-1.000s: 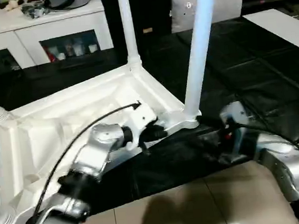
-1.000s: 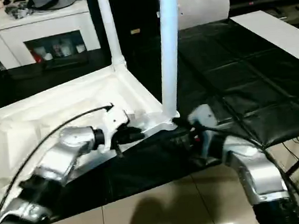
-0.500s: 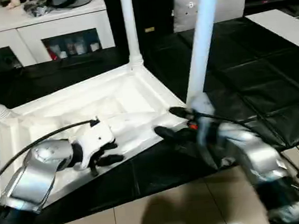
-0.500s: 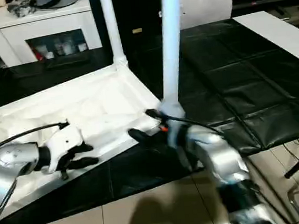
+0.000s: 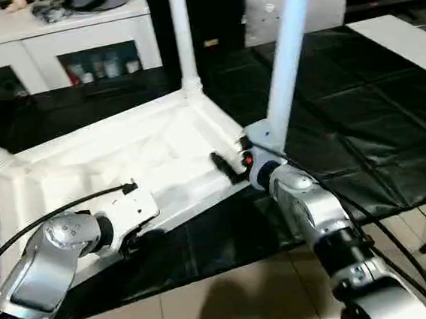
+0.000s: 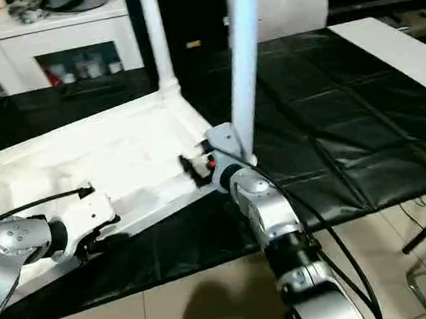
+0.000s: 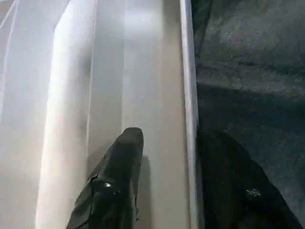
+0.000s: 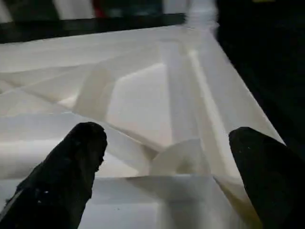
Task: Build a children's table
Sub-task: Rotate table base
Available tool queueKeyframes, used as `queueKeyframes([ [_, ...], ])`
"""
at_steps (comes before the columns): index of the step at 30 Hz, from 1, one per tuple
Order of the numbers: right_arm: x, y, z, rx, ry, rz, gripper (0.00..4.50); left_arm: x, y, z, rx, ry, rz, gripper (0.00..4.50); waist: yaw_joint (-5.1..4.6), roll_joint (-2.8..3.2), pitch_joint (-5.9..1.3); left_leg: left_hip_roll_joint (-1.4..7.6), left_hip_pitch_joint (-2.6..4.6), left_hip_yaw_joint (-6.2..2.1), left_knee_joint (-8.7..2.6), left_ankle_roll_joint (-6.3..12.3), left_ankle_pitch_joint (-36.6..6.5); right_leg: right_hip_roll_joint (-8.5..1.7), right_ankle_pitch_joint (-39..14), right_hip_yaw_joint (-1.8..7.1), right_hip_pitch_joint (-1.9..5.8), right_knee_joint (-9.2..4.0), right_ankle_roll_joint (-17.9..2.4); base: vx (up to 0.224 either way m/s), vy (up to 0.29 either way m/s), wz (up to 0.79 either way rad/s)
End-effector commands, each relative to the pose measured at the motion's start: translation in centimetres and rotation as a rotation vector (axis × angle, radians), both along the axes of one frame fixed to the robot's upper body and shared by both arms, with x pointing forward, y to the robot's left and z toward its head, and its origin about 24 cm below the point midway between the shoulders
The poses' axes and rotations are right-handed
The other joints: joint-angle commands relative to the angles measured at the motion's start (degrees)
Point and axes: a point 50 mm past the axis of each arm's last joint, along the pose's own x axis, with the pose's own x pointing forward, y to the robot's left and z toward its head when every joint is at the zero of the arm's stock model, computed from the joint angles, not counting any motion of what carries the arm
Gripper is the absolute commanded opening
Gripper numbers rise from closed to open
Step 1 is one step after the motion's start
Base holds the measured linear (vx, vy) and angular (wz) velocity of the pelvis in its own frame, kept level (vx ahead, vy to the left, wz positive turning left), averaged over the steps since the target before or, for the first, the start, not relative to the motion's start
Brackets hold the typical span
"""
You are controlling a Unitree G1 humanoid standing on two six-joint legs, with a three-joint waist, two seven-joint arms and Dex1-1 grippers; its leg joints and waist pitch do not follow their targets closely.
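From the head camera, the children's table (image 5: 121, 149) lies upside down on the black mat (image 5: 359, 108) in front of the white cabinet (image 5: 59, 46), with legs already standing in its sockets, so assembly looks well along. In the left wrist view, the left gripper (image 7: 167, 181) straddles the tabletop's near rim, one finger on each side, not visibly pinching it. In the right wrist view, the right gripper (image 8: 167, 181) is spread wide over the ribbed underside at the corner by the near leg (image 5: 286, 54), holding nothing.

Dim room, glare on white plastic
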Motion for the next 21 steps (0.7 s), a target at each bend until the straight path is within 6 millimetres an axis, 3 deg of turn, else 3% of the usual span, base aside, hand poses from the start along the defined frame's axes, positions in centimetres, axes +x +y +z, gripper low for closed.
queueKeyframes([
  [1,0.9,-3.0,0.1,0.04,0.005,-0.161,4.5,0.5,1.1,0.1,0.07,-0.042,0.034,2.07,-0.34,0.75,-3.17,3.65,1.03,-1.26,-4.83,-1.49,-14.1,-4.7,-8.4,4.13,2.09,-4.41,-11.9,0.0,0.0,0.0],
  [9,1.9,-6.7,0.3,0.081,0.002,-0.348,4.5,1.7,0.8,-0.3,0.08,-0.15,0.055,2.07,0.52,0.31,-3.59,3.46,0.68,-0.93,-4.25,-0.05,-9.1,-4.78,-4.6,4.02,2.53,-3.99,-12.0,0.0,0.0,0.0],
  [12,2.0,-7.6,0.3,0.079,-0.001,-0.378,4.5,2.2,0.5,-0.4,0.071,-0.173,0.057,2.07,0.66,0.13,-3.63,3.55,0.77,-0.88,-4.2,0.12,-9.1,-4.7,-4.8,3.94,2.45,-4.0,-12.0,0.0,0.0,0.0],
  [14,2.1,-9.4,0.4,0.068,-0.008,-0.424,4.5,3.0,0.0,-0.6,0.057,-0.213,0.056,2.07,0.84,0.31,-3.6,3.42,0.97,-0.72,-4.1,0.18,-9.5,-4.54,-5.4,3.89,2.25,-4.24,-11.9,0.0,0.0,0.0],
  [21,1.2,-13.9,0.3,0.027,-0.023,-0.546,4.5,5.4,-1.8,-0.5,0.02,-0.321,0.1,2.07,1.59,-0.1,-3.96,3.36,0.59,-0.49,-3.58,1.43,-6.3,-4.72,-2.4,3.8,2.76,-3.97,-11.7,0.0,0.0,0.0],
])
